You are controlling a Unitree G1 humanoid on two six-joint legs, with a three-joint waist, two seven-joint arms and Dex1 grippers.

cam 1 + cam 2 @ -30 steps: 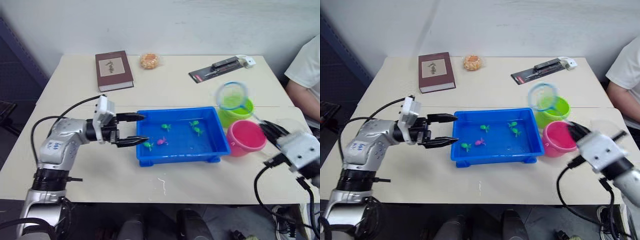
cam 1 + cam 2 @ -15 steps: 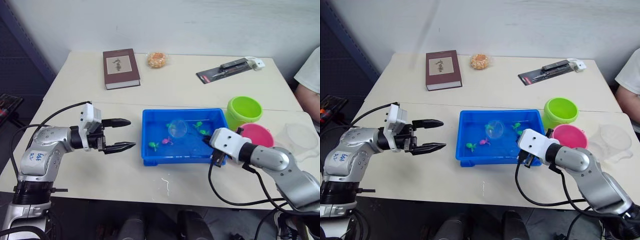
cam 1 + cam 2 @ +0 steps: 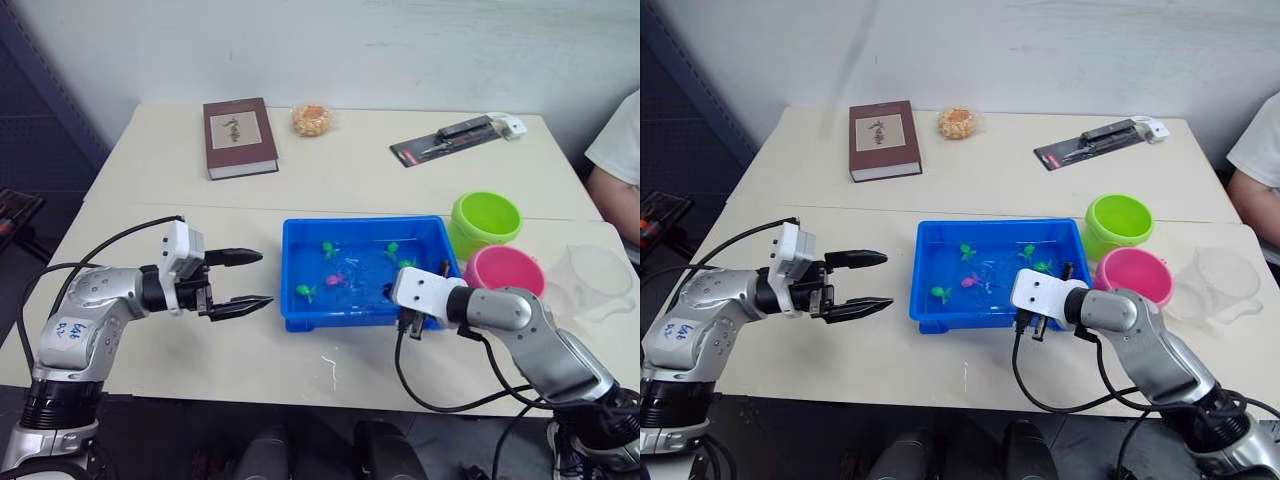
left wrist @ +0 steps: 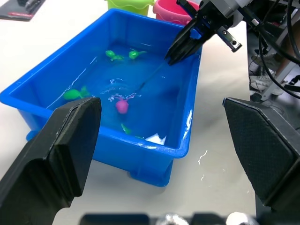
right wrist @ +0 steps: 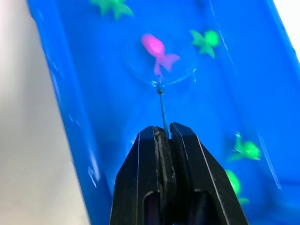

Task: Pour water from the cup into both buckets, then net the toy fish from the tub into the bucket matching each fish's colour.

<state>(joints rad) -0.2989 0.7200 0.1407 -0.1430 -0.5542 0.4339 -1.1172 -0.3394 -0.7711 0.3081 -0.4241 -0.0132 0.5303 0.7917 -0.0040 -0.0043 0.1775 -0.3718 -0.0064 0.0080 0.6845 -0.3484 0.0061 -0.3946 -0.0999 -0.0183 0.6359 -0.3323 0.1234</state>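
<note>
You are netting: your right gripper (image 5: 164, 136) is clenched on the net (image 5: 161, 70) handle, hoop under the pink fish (image 5: 157, 49) mid-tub (image 3: 300, 312). Lift level, then carry toward the pink bucket (image 3: 503, 270) at 3 o'clock. Left gripper (image 3: 255, 279) idles released.

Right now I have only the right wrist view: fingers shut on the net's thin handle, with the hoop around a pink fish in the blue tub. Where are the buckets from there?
Observer: The pink bucket stands just past the blue tub's right end, next to the right arm. The lime green bucket is behind it, farther from the robot.
Operator: And the left gripper?
Observer: The left gripper is open, hovering off the tub's left end and holding nothing.
Operator: Where is the cup?
Observer: The clear measuring cup stands upright on the table, to the right of the pink bucket.
</note>
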